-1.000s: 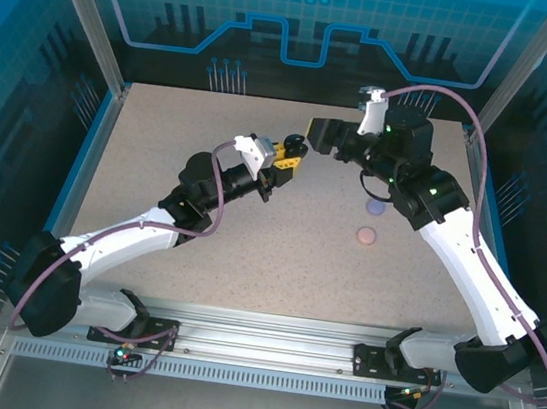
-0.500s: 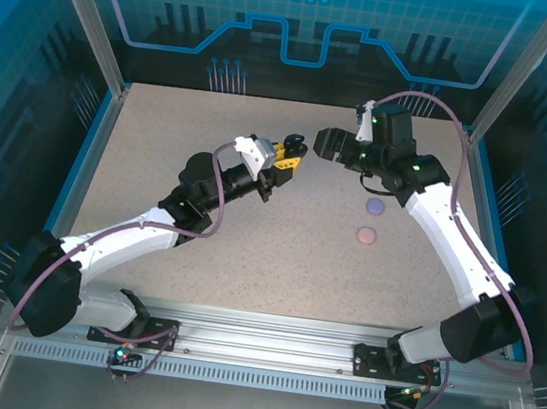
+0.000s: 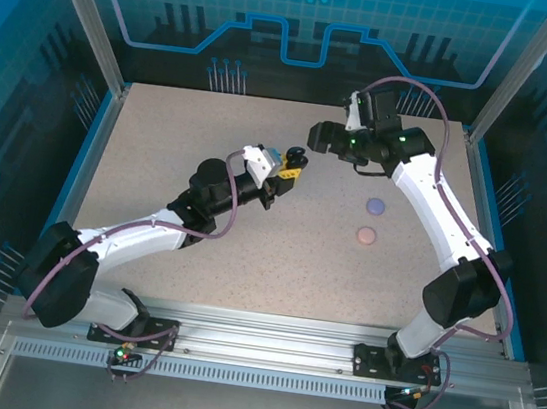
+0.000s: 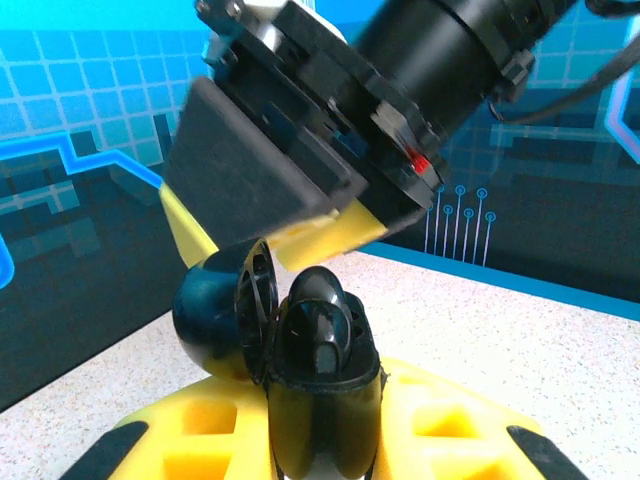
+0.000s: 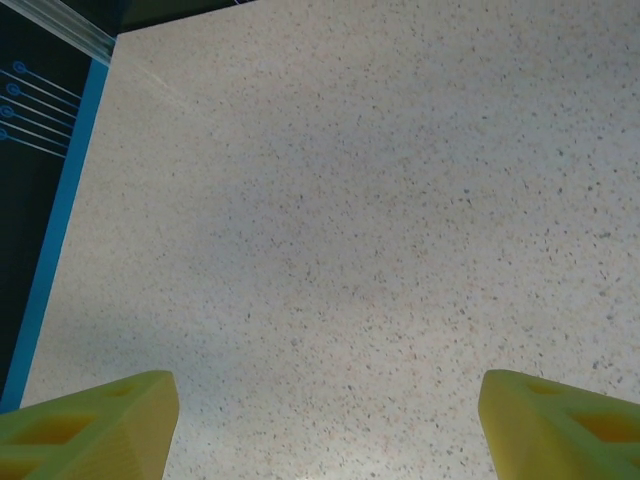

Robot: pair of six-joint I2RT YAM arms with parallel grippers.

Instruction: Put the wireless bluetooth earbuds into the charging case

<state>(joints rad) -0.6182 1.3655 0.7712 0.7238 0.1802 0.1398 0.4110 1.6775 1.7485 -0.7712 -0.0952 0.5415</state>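
Observation:
My left gripper (image 3: 293, 160) is shut on a black charging case (image 4: 318, 410), held upright above the table with its lid (image 4: 215, 310) swung open. One black earbud (image 4: 322, 325) sits in the case's mouth. My right gripper (image 3: 316, 135) hovers just right of and above the case, and one of its fingers (image 4: 255, 170) hangs close over the lid. In the right wrist view that gripper (image 5: 320, 420) is open, its yellow fingers (image 5: 90, 420) far apart with bare table between them. The pink and lilac earbuds are out of view.
A lilac round case (image 3: 376, 206) and a pale pink round case (image 3: 365, 236) lie on the speckled table (image 3: 182, 132), right of centre and below the right forearm. Blue walls ring the table.
The right arm has swung its elbow inward and its wrist has turned, the gripper staying near the case. The left gripper has tilted and shifted slightly, still holding the case.

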